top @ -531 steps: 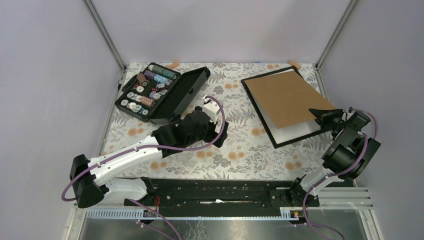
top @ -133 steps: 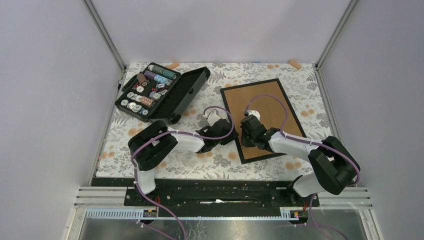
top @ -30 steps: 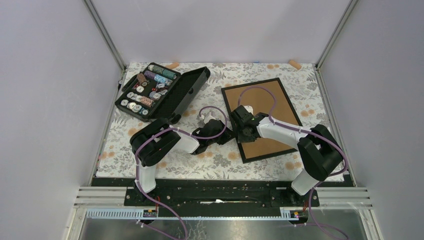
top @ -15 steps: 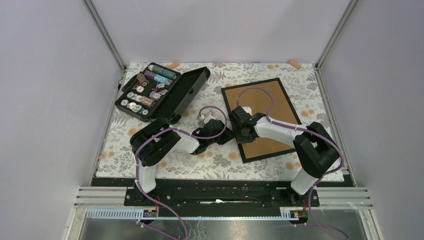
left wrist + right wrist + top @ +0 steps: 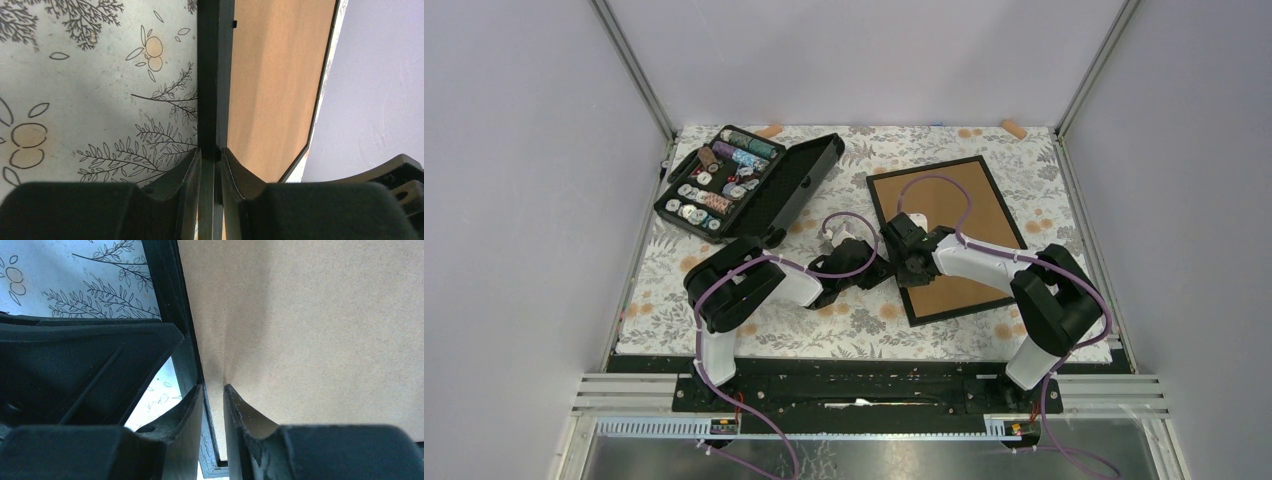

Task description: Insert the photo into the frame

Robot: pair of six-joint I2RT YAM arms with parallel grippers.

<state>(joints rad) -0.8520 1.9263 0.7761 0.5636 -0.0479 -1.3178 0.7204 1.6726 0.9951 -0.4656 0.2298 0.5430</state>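
Note:
The frame lies face down right of centre, its brown board back up inside a thin black rim. The photo is hidden. My left gripper comes in low from the left; in the left wrist view it is shut on the frame's black left rail. My right gripper points down at the same edge, close beside the left one. In the right wrist view its jaws stand a narrow slit apart over the seam between rail and board; any grip is unclear.
An open black case of thread spools sits at the back left. Two small orange pieces lie along the back edge. Metal posts and grey walls close in the floral tabletop.
My right gripper has moved far to the left and toward the front, onto the frame's left edge, and its jaws are narrowing. The left gripper has come down and closed most of the way; the frame lies where it did a moment ago.

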